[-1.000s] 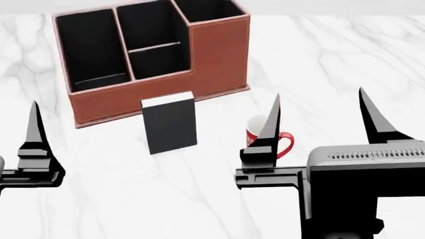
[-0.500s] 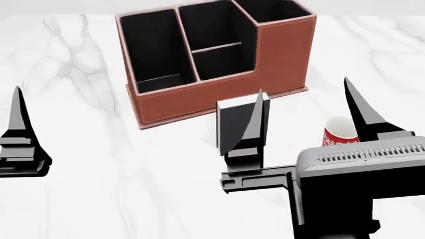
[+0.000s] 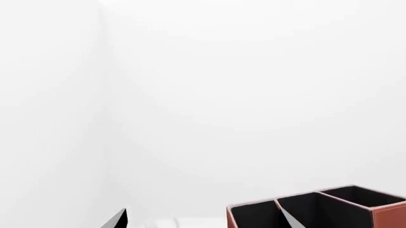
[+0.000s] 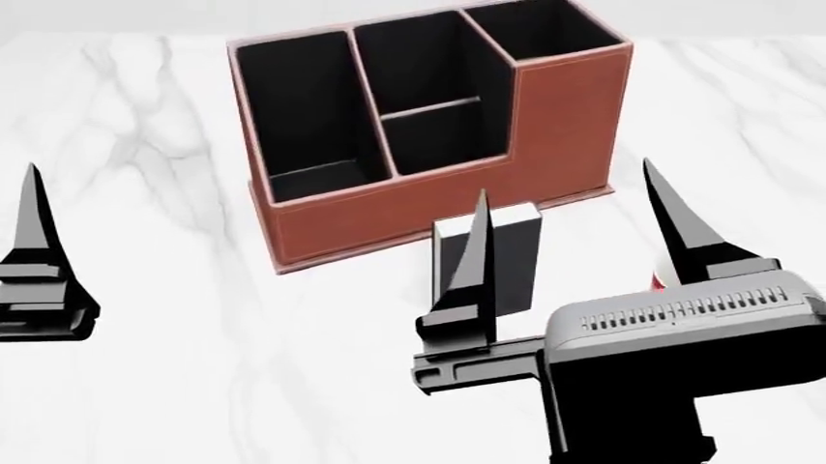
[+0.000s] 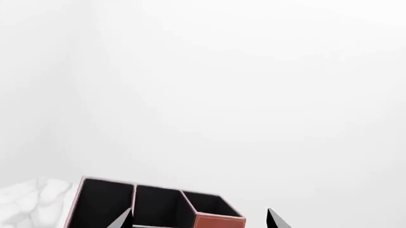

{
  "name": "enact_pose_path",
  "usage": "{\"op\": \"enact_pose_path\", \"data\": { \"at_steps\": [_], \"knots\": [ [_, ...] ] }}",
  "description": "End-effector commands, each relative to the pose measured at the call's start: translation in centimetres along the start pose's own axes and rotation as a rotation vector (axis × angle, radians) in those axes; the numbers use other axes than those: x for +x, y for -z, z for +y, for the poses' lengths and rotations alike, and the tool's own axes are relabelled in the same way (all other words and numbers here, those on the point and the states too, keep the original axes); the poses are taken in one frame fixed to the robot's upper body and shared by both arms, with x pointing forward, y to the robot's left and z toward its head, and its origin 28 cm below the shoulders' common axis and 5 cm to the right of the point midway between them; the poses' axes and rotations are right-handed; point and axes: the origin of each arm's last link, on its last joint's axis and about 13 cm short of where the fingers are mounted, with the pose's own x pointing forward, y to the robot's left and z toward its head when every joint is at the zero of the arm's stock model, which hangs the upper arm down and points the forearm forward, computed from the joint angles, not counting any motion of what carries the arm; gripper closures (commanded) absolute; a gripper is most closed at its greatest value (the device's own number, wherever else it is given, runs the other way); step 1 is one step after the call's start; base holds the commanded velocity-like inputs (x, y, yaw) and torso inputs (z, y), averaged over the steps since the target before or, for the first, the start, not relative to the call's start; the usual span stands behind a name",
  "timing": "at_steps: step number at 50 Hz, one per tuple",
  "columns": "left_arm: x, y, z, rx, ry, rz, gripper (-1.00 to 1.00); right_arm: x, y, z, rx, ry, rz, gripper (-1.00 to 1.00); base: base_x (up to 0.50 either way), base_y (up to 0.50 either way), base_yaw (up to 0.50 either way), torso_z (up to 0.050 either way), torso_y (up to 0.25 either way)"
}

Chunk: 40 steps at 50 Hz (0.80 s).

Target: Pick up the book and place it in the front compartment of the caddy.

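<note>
A: While the book (image 4: 506, 259) is untouched on the table (image 4: 168, 174), this looks like the approach step, nothing gripped yet.

B: Agreed. Biggest first: table is white marble w/ grey veins. Box (image 4: 427, 135) sits at the far side, brown outside, black inside, tall corner section on the right. Front slot (image 4: 446, 135) is the mid cell on the near side of the low divider, nothing visible in it.

A: Where's the book exactly?

B: Standing upright just near of the box's front wall, toward its right end, white page edge on top. Apart from the box, I think.

A: Claws?

B: Right claw (image 4: 575, 256) is released, jaws spread wide, left finger overlapping the book in the head cam, other finger well to the right. Left claw (image 4: 37, 253) sits far left, its two fingers spread apart.

A: Next move?

B: Probably line the jaws up on both sides of the book, close on its thin faces, lift over the front wall.

A: Obstacles?

B: Something red (image 4: 657, 281) peeks out behind the right finger, mostly hidden. Close enough to bump. Wrist cams show only the box top, no help.
</note>
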Motion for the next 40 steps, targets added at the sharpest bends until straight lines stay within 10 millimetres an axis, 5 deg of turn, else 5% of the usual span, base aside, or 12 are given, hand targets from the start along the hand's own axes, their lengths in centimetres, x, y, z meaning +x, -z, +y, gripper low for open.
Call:
{"op": "enact_pose_path", "data": {
  "at_steps": [1, 40],
  "knots": [
    [0.03, -0.19, 0.16, -0.014, -0.001, -0.006, -1.0, -0.33, -0.09, -0.07, 0.0, -0.021, -0.005, -1.0, 0.5, 0.0, 0.0, 0.0, 0.0],
    [0.14, -0.4, 0.29, -0.012, -0.005, -0.011, -1.0, -0.46, 0.2, 0.19, -0.03, -0.047, 0.007, -1.0, 0.5, 0.0, 0.0, 0.0, 0.001]
  ]
}}
